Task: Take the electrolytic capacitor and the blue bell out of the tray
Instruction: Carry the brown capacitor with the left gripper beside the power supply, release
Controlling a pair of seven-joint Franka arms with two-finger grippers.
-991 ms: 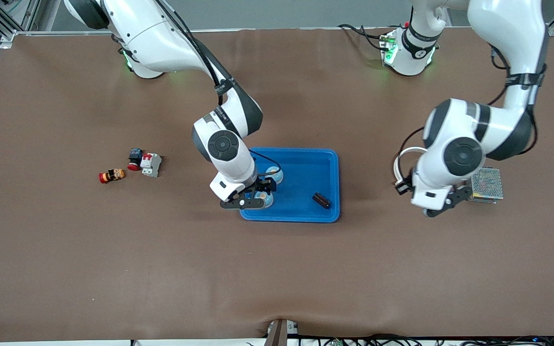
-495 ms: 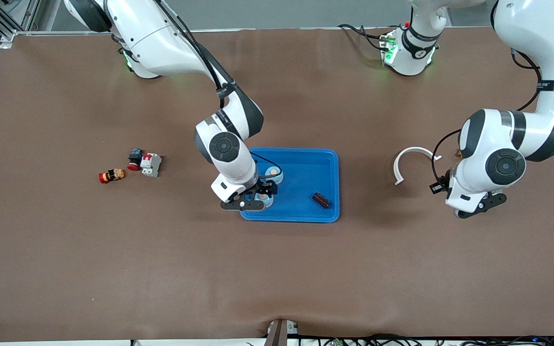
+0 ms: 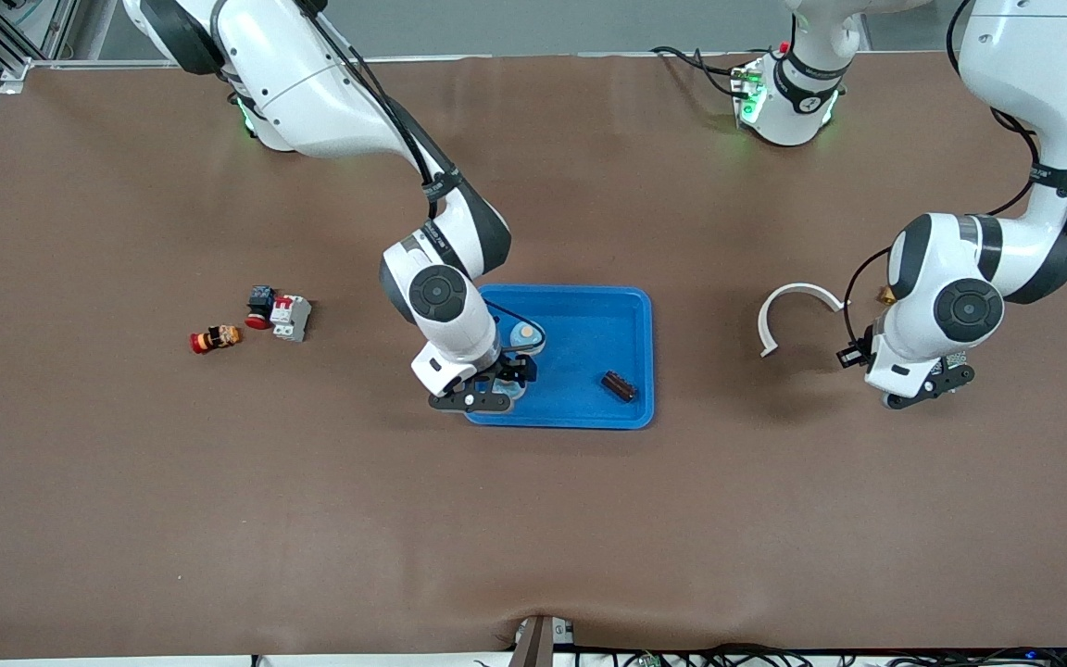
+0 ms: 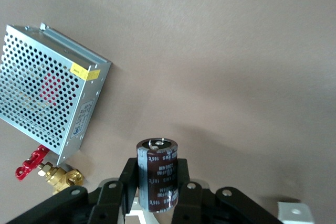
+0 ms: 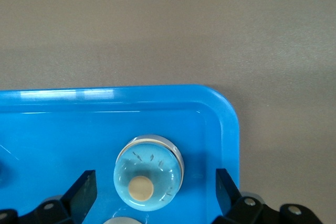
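Note:
A dark brown capacitor [image 4: 157, 174] stands upright between the fingers of my left gripper [image 4: 157, 167], which is shut on it. That gripper [image 3: 921, 387] hangs over the bare table toward the left arm's end. A light blue bell [image 5: 149, 174] with a beige button sits in a corner of the blue tray [image 5: 226, 124]. My right gripper [image 5: 156, 184] is open over it, one finger on each side and apart from it. In the front view this gripper [image 3: 496, 384] covers that bell. A second bell [image 3: 526, 334] and another dark capacitor [image 3: 619, 385] lie in the tray [image 3: 631, 306].
A perforated metal box [image 4: 47, 95] and a brass valve with a red handle [image 4: 50, 172] lie by the left gripper. A white curved piece [image 3: 797, 306] lies between it and the tray. Toward the right arm's end are a breaker [image 3: 291, 317], a red button [image 3: 260, 306] and an orange-red part [image 3: 215, 338].
The left arm has swung toward its own end of the table with the capacitor and now covers the metal box. The right gripper has shifted only slightly over the tray corner.

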